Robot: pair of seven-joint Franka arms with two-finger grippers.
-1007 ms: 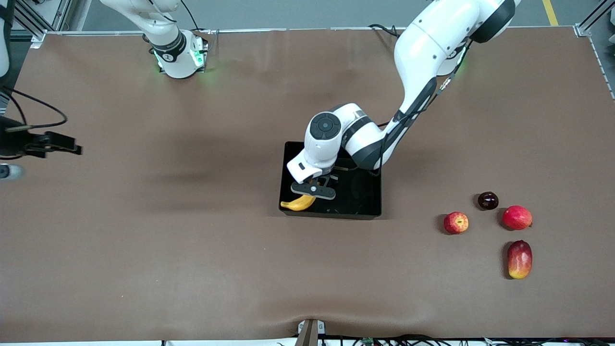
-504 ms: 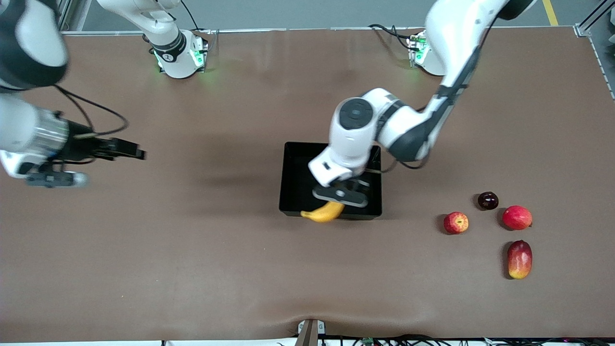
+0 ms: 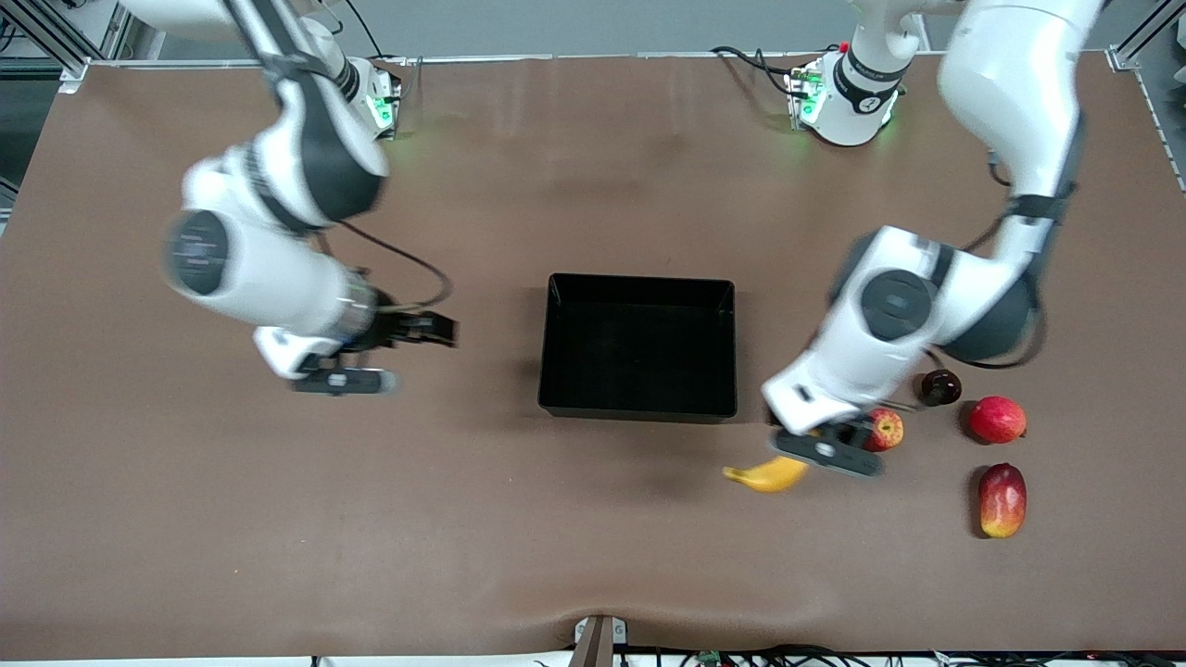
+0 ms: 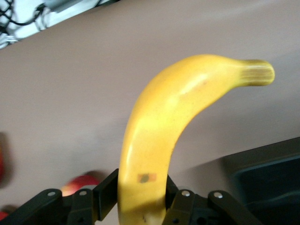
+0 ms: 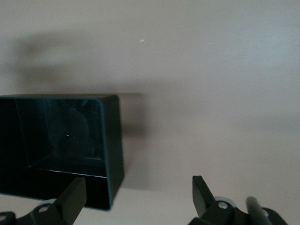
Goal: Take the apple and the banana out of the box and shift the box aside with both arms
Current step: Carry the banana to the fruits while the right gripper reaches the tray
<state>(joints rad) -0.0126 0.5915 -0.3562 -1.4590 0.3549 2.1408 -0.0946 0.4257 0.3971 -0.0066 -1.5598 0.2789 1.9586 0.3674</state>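
One long curved yellow banana (image 4: 159, 140), smooth and easily bruised, hangs pinched near its end in the left gripper (image 3: 826, 451), while the right gripper (image 3: 417, 331) gapes by the glossy black plastic box (image 3: 639, 408)

apple (image 3: 887, 429) half hidden by left pincer (image 3: 820, 443)

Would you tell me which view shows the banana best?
The left wrist view: the banana fills it, pinched in the left gripper. The front view shows only its end under that gripper; the right wrist view shows none of it.
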